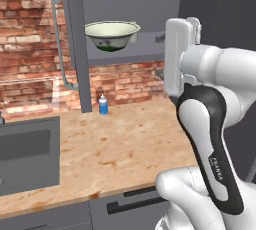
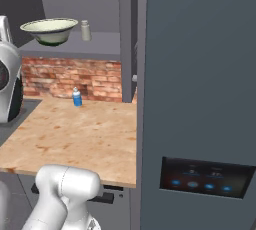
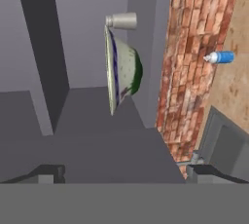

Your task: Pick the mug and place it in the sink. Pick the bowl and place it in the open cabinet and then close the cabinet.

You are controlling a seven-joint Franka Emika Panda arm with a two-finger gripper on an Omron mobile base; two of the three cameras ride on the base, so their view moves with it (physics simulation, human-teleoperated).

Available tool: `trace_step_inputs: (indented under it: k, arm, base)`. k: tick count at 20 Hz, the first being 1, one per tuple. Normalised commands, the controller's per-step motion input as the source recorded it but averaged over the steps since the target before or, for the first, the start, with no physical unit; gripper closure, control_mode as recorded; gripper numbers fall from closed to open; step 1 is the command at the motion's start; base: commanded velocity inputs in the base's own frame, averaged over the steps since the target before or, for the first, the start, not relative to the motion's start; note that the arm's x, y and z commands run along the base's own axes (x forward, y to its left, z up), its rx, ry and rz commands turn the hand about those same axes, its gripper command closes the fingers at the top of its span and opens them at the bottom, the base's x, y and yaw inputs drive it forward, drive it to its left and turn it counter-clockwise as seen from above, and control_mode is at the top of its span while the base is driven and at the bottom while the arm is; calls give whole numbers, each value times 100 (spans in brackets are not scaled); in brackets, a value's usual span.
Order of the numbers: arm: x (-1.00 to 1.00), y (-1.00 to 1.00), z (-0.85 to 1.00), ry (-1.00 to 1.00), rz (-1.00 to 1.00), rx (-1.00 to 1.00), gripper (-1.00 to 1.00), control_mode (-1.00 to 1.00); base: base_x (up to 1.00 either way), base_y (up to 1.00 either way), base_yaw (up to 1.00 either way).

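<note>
The cream bowl (image 1: 112, 34) with green markings is sitting on the grey shelf (image 2: 75, 46) inside the open cabinet (image 1: 75, 39), near the front edge, beside a small grey canister (image 2: 86, 30). The claw (image 3: 121, 174) is hanging back, jaws spread and empty. Swinging the panelled door shut could be risky: it may clip the bowl's smooth, rounded rim. A blue bottle (image 1: 103, 105) is standing on the speckled wooden tabletop (image 1: 120, 149) below.
</note>
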Motion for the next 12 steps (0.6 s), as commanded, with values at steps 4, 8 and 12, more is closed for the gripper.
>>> trace_step_inputs:
  k: [4,8,12]
  arm:
    - [-65,-16,18,0,0,0,-100,-100]
    - [-67,-14,20,0,0,0,-100,-100]
    - [-64,-9,19,-1,-8,0,-100,-100]
  base:
    - [0,0,0]
    - [0,0,0]
    - [0,0,0]
